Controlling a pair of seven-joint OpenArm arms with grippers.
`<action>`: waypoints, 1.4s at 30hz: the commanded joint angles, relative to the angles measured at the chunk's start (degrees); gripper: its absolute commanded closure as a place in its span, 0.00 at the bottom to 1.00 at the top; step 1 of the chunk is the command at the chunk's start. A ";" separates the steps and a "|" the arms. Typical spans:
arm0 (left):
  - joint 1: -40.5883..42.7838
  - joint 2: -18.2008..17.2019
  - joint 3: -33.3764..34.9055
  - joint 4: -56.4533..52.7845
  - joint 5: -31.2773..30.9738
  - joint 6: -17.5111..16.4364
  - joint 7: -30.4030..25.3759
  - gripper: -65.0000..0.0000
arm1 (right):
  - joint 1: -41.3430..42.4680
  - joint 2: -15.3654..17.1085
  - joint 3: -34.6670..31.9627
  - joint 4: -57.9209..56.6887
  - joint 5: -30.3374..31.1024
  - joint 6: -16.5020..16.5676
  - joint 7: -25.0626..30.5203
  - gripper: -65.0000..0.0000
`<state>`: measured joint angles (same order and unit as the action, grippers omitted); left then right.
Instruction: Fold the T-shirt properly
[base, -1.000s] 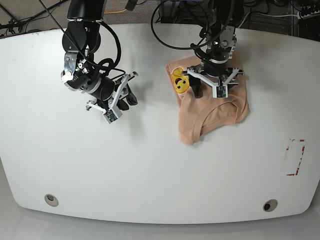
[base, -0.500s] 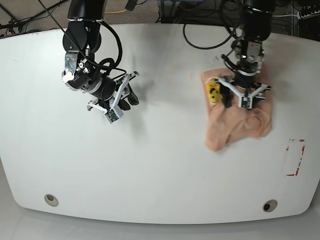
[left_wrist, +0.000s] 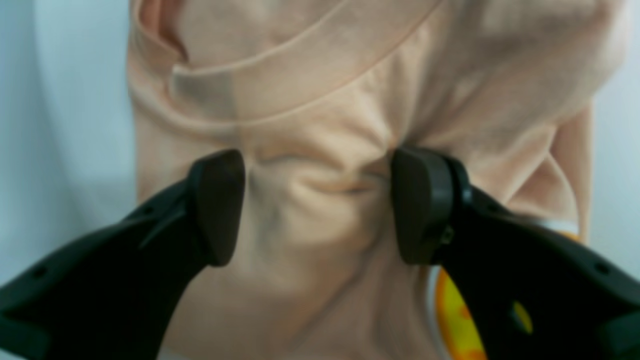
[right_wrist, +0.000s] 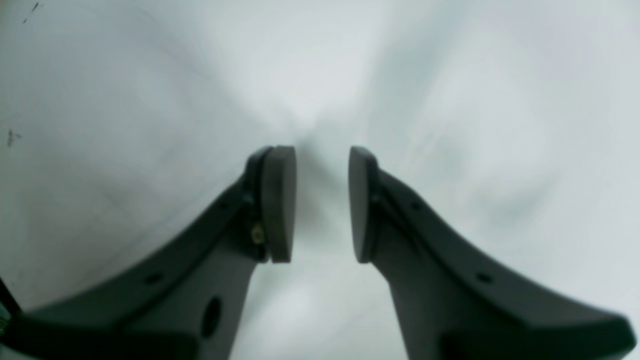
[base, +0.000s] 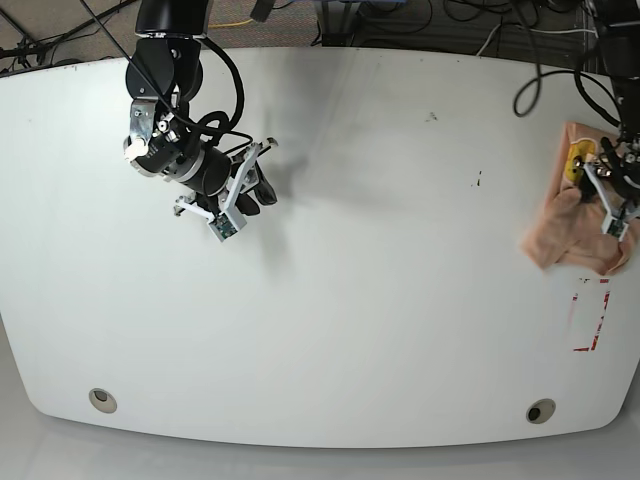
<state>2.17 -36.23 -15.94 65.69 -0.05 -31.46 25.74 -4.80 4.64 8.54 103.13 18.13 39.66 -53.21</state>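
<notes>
The peach T-shirt lies as a folded bundle at the table's far right edge, its yellow smiley print at the top. My left gripper stands on top of it. In the left wrist view the left gripper has its jaws wide apart, the fingertips pressed into the T-shirt, with puckered cloth between them and the ribbed collar just beyond. My right gripper hovers over bare table at the upper left. In the right wrist view the right gripper shows a narrow gap with nothing in it.
A red-outlined rectangle is marked on the white table just below the shirt. Two round holes sit near the front edge. Cables hang behind the table's back edge.
My left gripper has slid far to the right, and the bundled T-shirt has moved with it from the table's middle to the right edge. The right arm has stayed in place.
</notes>
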 joint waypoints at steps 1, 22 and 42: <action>-0.64 -3.55 -1.42 -3.58 0.10 -1.46 0.24 0.34 | 0.62 0.32 0.04 2.58 0.99 0.34 1.39 0.74; 6.13 4.62 -19.44 24.02 0.45 -7.26 8.68 0.34 | -0.78 3.14 0.04 8.38 0.29 0.34 1.91 0.74; 18.26 30.29 -1.15 33.87 9.68 20.87 -26.66 0.34 | -8.78 5.42 11.90 -4.98 -19.93 0.34 46.40 0.74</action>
<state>18.98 -6.87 -16.99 95.98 9.76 -11.62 0.75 -12.84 9.63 17.91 98.37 -2.63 40.71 -8.60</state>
